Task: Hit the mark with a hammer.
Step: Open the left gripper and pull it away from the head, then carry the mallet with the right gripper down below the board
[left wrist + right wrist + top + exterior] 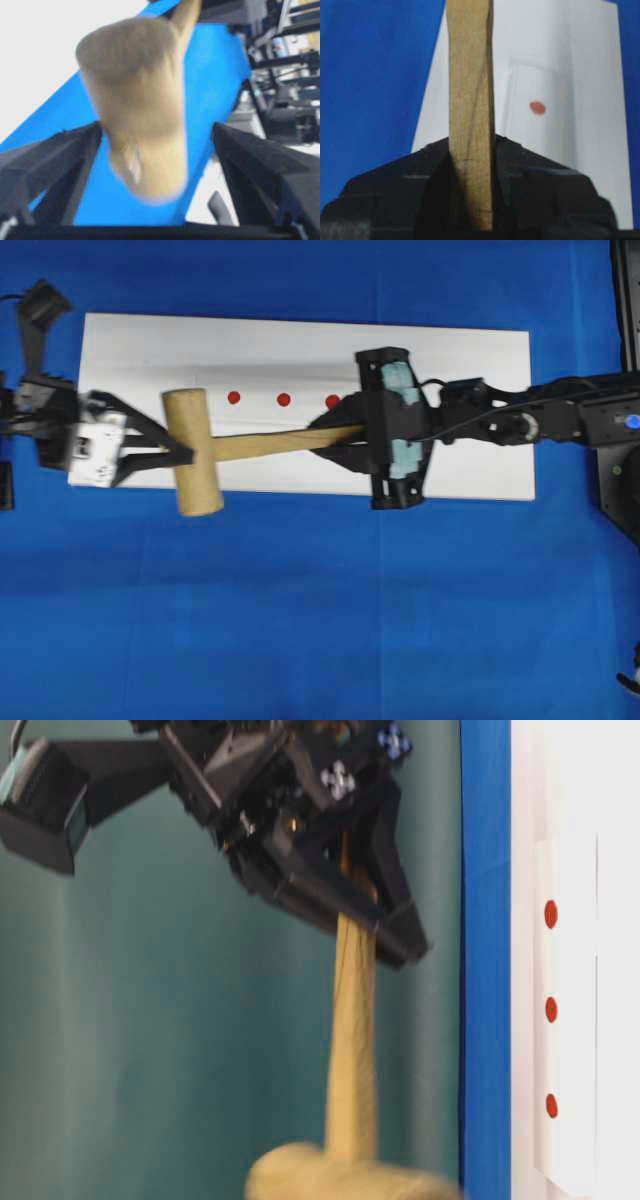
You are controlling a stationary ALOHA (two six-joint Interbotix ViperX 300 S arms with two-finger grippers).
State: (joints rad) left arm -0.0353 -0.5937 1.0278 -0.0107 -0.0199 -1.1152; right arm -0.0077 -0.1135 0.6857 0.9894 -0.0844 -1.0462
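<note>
The light wooden hammer (193, 452) is held above the white board (470, 370), head at the left and handle running right. My right gripper (345, 435) is shut on the handle's end (470, 100). In the table-level view the hammer (352, 1050) hangs off the right gripper (385, 935), apart from the board. My left gripper (178, 452) stands open at the head. In the left wrist view the blurred head (137, 100) sits between the wide-spread fingers (65, 160) without touching them. Three red marks (283, 399) run in a row on the board, just beyond the handle; one mark (537, 107) shows right of it.
A blue cloth (300, 620) covers the table around the board. The right arm (560, 420) reaches in from the right edge. Dark equipment (35, 320) stands at the far left behind the left gripper.
</note>
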